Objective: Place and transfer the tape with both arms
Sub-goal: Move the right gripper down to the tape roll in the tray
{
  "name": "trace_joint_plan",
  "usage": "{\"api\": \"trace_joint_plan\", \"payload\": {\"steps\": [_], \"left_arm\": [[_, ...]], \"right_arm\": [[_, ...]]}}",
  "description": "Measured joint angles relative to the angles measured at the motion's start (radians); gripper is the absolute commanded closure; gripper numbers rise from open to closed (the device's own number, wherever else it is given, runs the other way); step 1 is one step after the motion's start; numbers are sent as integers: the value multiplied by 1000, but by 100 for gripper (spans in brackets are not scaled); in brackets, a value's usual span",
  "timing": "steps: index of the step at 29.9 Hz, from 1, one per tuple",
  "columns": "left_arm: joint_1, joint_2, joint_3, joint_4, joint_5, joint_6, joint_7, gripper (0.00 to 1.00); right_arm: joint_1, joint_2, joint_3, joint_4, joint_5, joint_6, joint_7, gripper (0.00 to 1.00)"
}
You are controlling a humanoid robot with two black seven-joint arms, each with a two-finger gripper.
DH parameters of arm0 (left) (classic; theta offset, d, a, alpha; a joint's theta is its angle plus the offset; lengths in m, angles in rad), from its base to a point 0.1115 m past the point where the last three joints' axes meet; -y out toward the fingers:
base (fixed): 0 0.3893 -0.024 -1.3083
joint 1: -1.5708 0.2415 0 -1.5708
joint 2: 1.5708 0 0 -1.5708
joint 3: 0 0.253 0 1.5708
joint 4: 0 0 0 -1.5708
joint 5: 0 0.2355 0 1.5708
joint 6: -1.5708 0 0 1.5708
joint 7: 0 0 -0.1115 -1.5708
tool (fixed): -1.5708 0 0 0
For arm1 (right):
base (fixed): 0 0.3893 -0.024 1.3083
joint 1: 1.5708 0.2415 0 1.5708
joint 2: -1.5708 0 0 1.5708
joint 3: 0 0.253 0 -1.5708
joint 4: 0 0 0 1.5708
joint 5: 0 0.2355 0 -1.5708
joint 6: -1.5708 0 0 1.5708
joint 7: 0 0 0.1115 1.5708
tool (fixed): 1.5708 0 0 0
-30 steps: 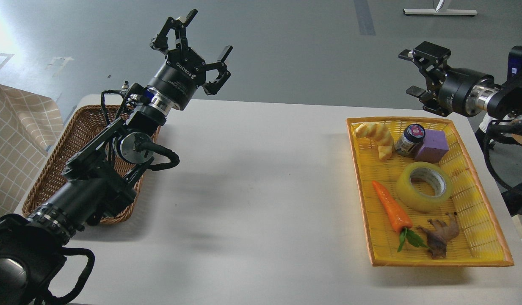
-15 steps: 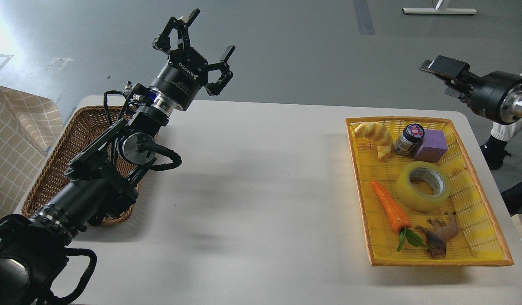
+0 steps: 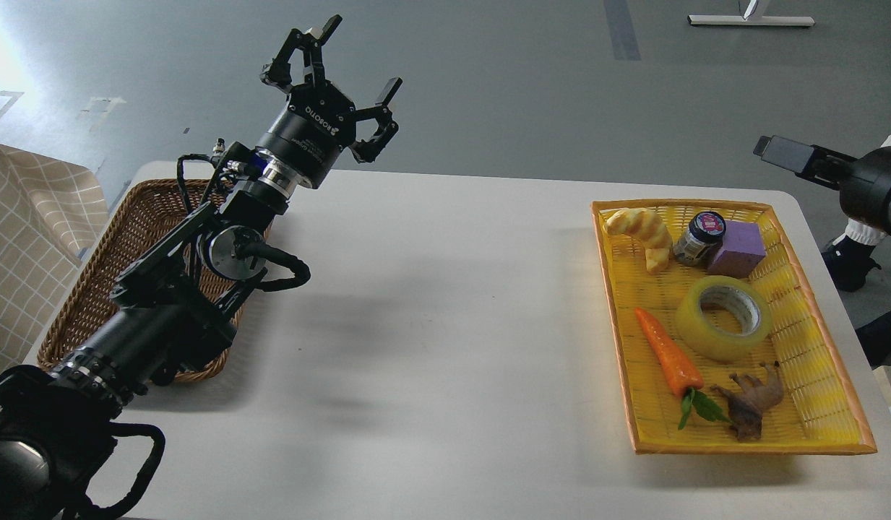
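Note:
The tape (image 3: pixel 708 341), a yellow translucent roll with a grey-white core, lies flat in the middle of the yellow tray (image 3: pixel 612 325) at the right of the table. My left gripper (image 3: pixel 346 71) is open and empty. It is raised over the table's far left edge, above the wicker basket, far from the tape. My right gripper (image 3: pixel 783 154) pokes in from the right edge, above and beyond the tray's far right corner. It shows edge-on, with only one flat finger clear. It holds nothing that I can see.
The tray also holds a croissant (image 3: pixel 639 230), a small jar (image 3: pixel 699 235), a purple cube (image 3: pixel 738 249), a carrot (image 3: pixel 669 354) and a brown toy animal (image 3: pixel 752 401). A brown wicker basket (image 3: pixel 120 245) sits at the table's left, with a checked cloth (image 3: pixel 26 238) beside it.
My right arm has drawn back to the right and turned, so less of its gripper shows. My left gripper shifted slightly right early on, then stayed still. The tape has not moved.

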Motion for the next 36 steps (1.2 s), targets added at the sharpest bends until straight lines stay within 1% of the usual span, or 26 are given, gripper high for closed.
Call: {"api": "trace_joint_plan", "payload": {"steps": [6, 9, 25, 36], "left_arm": [[5, -1, 0, -2, 0, 0, 0, 2], [8, -1, 0, -3, 0, 0, 0, 2], [9, 7, 0, -3, 0, 0, 0, 2], [10, 8, 0, -3, 0, 0, 0, 2]], "right_arm": [[-32, 24, -6, -2, -196, 0, 1, 0], [-35, 39, -36, -4, -256, 0, 2, 1], [-58, 29, -206, -9, -280, 0, 1, 2], [-127, 31, -228, -24, -360, 0, 1, 3]]}}
